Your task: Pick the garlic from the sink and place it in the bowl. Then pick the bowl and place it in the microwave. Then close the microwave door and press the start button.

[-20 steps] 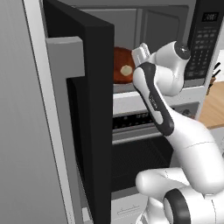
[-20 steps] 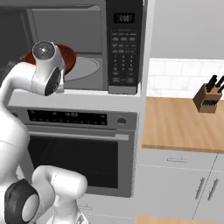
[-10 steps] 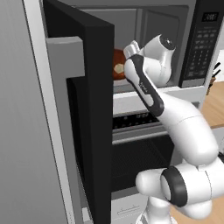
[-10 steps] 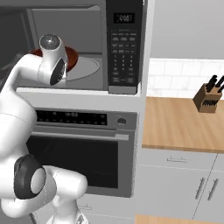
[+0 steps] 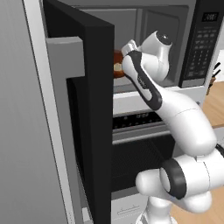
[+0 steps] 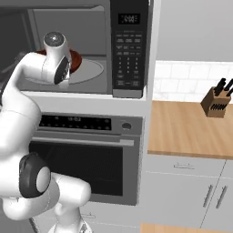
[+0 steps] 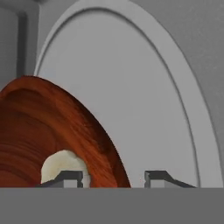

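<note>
1. Gripper reaching into the microwave, fingertips apart, straddling the bowl rim; one tip inside the bowl beside the garlic, the other outside above the turntable.
2. Jaws parted, clamped on nothing visible; contact with the rim impossible to judge.
3. Bowl resting on the turntable inside the microwave, reddish-brown, garlic lying inside it.
4. Microwave door swung wide open at left.
5. Oven directly below the microwave.
6. Knife block on the wooden counter, well apart to the right.
</note>
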